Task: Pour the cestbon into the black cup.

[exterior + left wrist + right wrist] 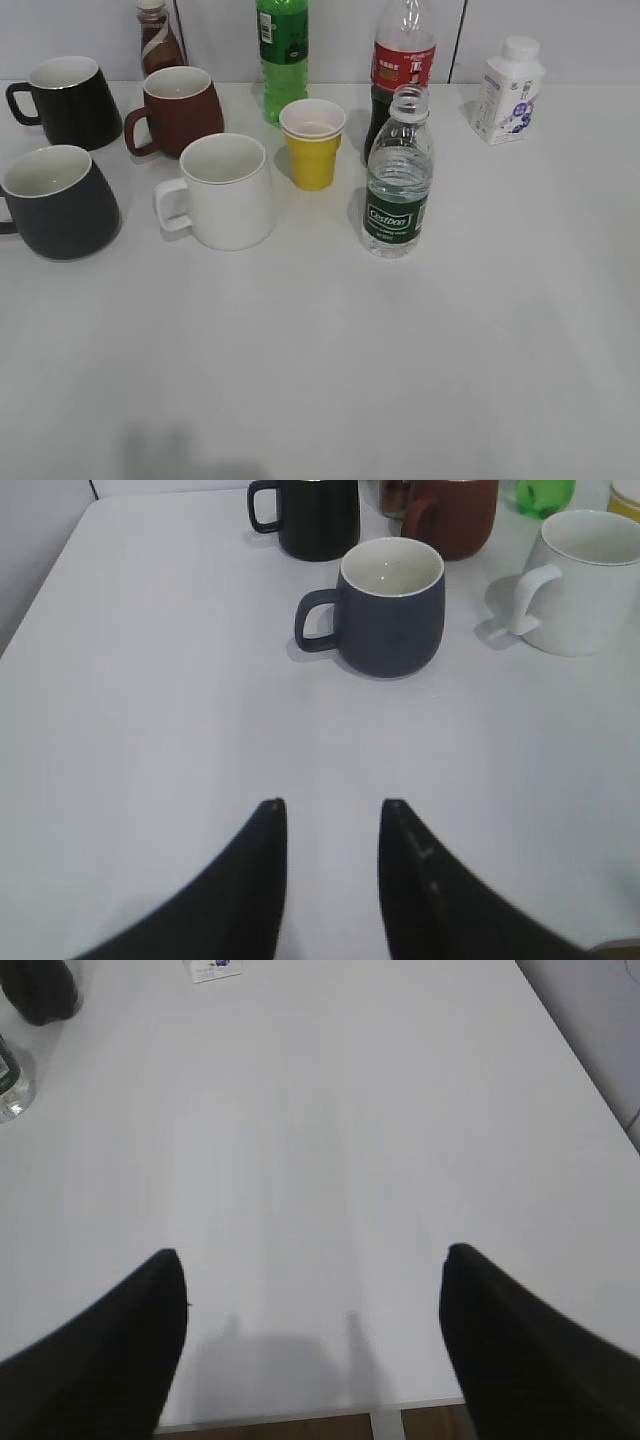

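The cestbon (398, 180) stands upright, uncapped, right of centre on the white table; its base edge shows at the far left of the right wrist view (10, 1085). The black cup (58, 203), matt charcoal with a white inside, stands at the left edge, and shows in the left wrist view (390, 605) with its handle to the left. My left gripper (332, 810) is open and empty, well short of the cup. My right gripper (315, 1255) is wide open and empty over the table's near right edge. Neither gripper shows in the exterior view.
A white mug (225, 190), a yellow paper cup (313, 143), a brown-red mug (180, 108) and a glossy black mug (68, 100) stand around the cup. A green soda bottle (282, 55), a cola bottle (400, 60), a brown bottle (158, 40) and a white milk bottle (508, 90) line the back.
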Available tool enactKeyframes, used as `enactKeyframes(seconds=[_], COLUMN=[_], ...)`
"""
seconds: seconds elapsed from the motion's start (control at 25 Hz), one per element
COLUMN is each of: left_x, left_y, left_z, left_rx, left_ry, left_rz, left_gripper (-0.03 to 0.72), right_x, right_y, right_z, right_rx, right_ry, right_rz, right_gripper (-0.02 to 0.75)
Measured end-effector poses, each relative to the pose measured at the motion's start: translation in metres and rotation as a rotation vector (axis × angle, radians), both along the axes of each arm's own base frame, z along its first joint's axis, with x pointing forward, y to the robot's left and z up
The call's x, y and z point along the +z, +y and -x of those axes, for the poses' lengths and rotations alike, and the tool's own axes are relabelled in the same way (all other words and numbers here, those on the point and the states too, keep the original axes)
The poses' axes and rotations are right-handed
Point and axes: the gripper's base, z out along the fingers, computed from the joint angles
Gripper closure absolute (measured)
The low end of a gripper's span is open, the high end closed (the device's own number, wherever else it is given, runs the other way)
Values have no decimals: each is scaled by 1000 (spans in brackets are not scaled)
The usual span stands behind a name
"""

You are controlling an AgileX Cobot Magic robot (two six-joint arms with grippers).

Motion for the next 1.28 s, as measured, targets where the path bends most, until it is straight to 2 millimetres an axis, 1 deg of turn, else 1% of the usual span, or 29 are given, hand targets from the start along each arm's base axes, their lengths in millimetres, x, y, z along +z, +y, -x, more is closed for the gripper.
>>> enactKeyframes(seconds=[1.28], left_x=[0], left_y=[0], left_z=[0], left_rx=[0], left_ry=[0], left_rz=[0], left_gripper=[451], right_x=[0], right_y=[0], right_z=[0], right_rx=[0], right_ry=[0], right_rz=[0], right_gripper=[148])
